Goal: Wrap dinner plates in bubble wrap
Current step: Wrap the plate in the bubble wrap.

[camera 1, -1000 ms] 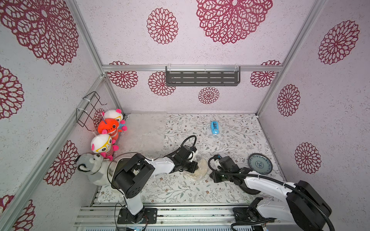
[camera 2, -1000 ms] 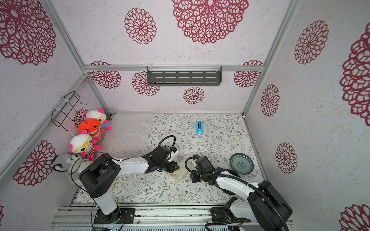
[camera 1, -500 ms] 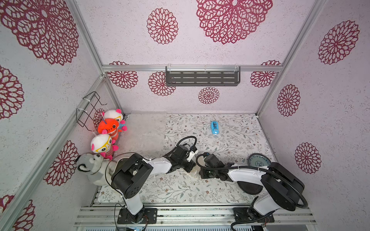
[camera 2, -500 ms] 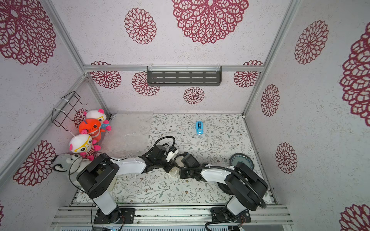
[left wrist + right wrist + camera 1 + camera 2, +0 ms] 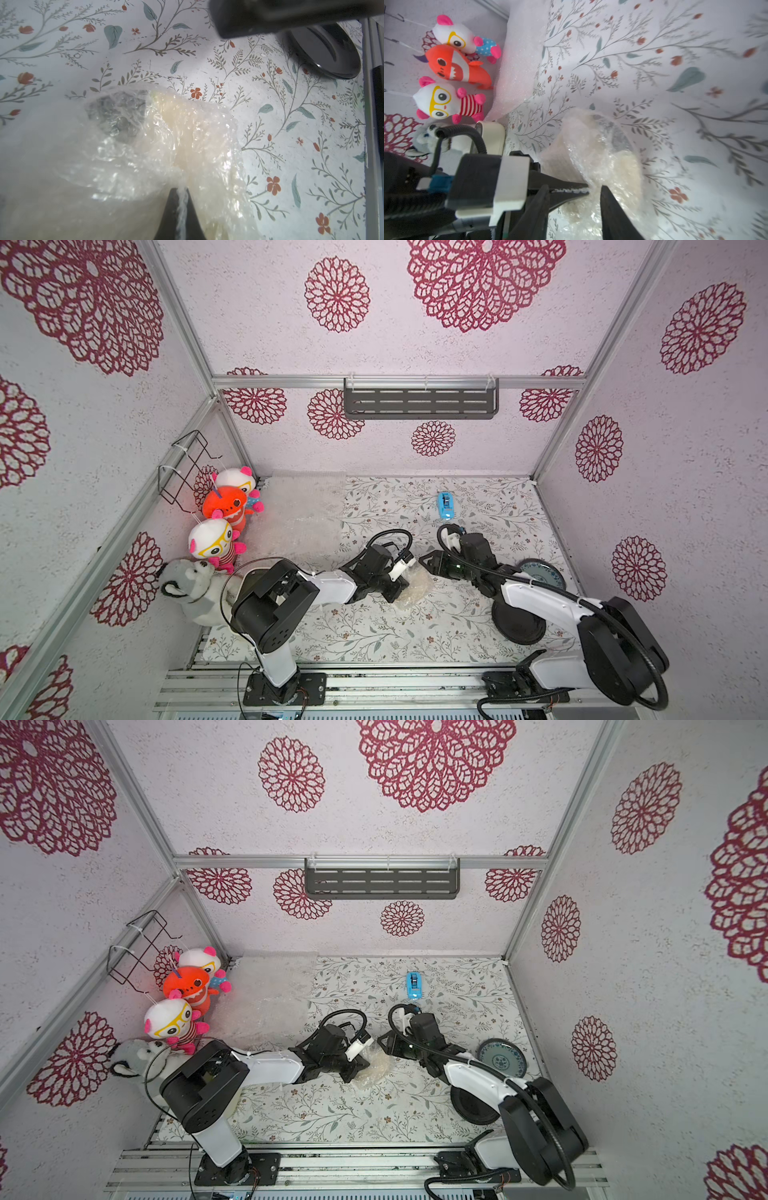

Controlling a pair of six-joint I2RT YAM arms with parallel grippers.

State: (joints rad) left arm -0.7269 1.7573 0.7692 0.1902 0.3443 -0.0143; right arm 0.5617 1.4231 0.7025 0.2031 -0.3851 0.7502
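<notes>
A crumpled bundle of bubble wrap [image 5: 415, 589] [image 5: 374, 1067] lies mid-table, and a cream dinner plate [image 5: 187, 128] shows through it. My left gripper [image 5: 400, 592] [image 5: 354, 1073] [image 5: 182, 192] is shut on a twisted edge of that wrap. My right gripper [image 5: 428, 563] [image 5: 384, 1045] [image 5: 574, 192] stands open just right of the bundle, with its jaws raised above the wrap and the left gripper's tip. A glossy black plate [image 5: 517, 620] [image 5: 473, 1104] [image 5: 328, 52] lies bare under the right arm. Behind it sits a blue-grey patterned plate [image 5: 540, 574] [image 5: 500, 1056].
Flat bubble wrap sheets [image 5: 303, 514] [image 5: 270, 990] [image 5: 519, 62] lie at the back left. Plush toys [image 5: 224, 506] [image 5: 183, 986] [image 5: 452, 62] hang on the left wall. A blue tape dispenser [image 5: 445, 506] [image 5: 414, 986] stands at the back middle.
My right gripper has gone from nearly shut to open; it pushed left against the bundle and then drew back to the right. The left gripper kept its hold on the wrap.
</notes>
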